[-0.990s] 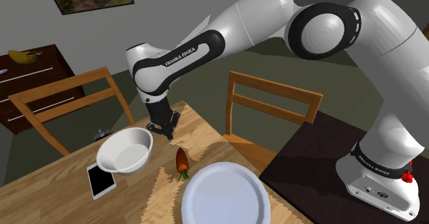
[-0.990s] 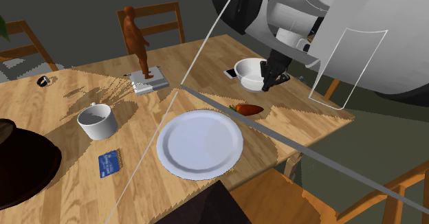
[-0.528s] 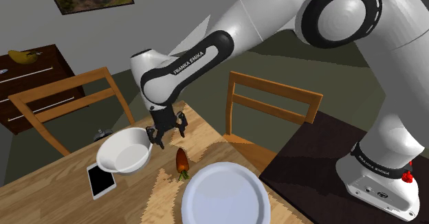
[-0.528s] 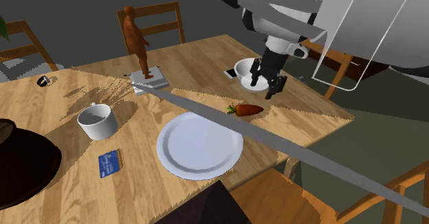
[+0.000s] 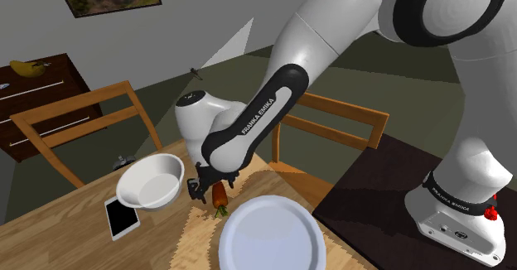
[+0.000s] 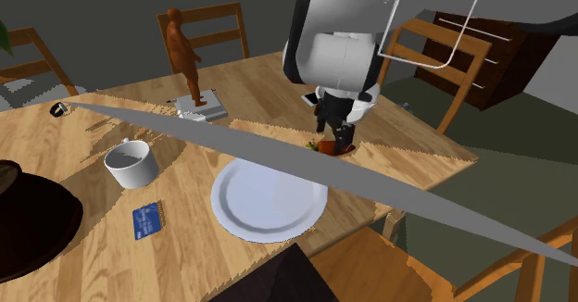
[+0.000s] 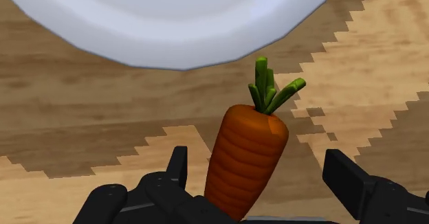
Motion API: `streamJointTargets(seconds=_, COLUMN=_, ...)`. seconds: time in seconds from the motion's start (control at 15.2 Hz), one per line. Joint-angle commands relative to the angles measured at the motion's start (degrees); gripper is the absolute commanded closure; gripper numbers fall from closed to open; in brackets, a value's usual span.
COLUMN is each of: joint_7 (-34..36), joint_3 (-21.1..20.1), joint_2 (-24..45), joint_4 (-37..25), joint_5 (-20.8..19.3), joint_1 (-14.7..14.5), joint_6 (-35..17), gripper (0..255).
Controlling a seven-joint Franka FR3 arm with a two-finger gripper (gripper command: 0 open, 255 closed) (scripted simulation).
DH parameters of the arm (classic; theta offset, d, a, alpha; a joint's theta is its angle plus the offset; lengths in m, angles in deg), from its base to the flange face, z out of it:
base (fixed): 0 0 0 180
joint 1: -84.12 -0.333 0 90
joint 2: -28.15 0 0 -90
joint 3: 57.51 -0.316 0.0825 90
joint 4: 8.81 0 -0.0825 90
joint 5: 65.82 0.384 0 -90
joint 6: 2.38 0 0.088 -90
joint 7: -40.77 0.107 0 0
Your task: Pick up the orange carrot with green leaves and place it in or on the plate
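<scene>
Two black fingers [image 7: 177,169] of the pincer [image 7: 260,166] stand spread apart on either side of the carrot [image 7: 246,157]; neither touches it, so nothing is gripped. The carrot lies flat on the wooden tabletop [image 7: 82,119] between them; it is a stubby orange root with ringed ridges, its narrow end towards the pincer, and a short tuft of green stalks [image 7: 271,88] points away towards the plate [image 7: 172,16]. The plate is round, shallow and pale bluish white; it sits just beyond the stalks, with a strip of bare wood between.

In the shoulder view the arm's white and black wrist [image 5: 240,136] hangs low over the carrot [image 5: 219,195]; a white bowl [image 5: 151,181] stands near on the pincer's other side, away from the plate [image 5: 269,235], and a white-framed phone [image 5: 123,219] lies flat just beside the bowl.

In the second exterior view the carrot [image 6: 326,146] rests towards the tabletop's right corner, near the edge; open wood [image 6: 185,189] stretches left of the plate [image 6: 269,198] to a white mug [image 6: 130,164] and a blue card [image 6: 148,219]; farther back a brown figurine [image 6: 182,55] stands on a grey base; wooden chairs [image 5: 331,127] ring the tabletop, and a dark dresser [image 5: 37,103] stands against the far wall.
</scene>
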Motion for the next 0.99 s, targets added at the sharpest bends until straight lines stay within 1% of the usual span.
streamJointTargets(seconds=0.0, joint_7=0.5, joint_3=0.3, joint_2=0.7, joint_4=0.6, joint_5=-0.3, joint_1=-0.3, joint_6=-1.5, gripper=0)
streamJointTargets(seconds=0.26, joint_7=0.8, joint_3=0.8, joint_2=2.8, joint_4=0.3, joint_5=-0.8, joint_1=-0.8, joint_6=-3.2, gripper=0)
streamJointTargets(seconds=0.73, joint_7=0.8, joint_3=0.8, joint_2=2.8, joint_4=0.3, joint_5=-0.8, joint_1=-0.8, joint_6=-3.2, gripper=0)
streamJointTargets(seconds=0.79, joint_7=0.8, joint_3=0.8, joint_2=2.8, joint_4=0.3, joint_5=-0.8, joint_1=-0.8, joint_6=-3.2, gripper=255)
streamJointTargets(seconds=0.92, joint_7=0.8, joint_3=0.8, joint_2=2.8, joint_4=0.3, joint_5=-0.8, joint_1=-0.8, joint_6=-3.2, gripper=255)
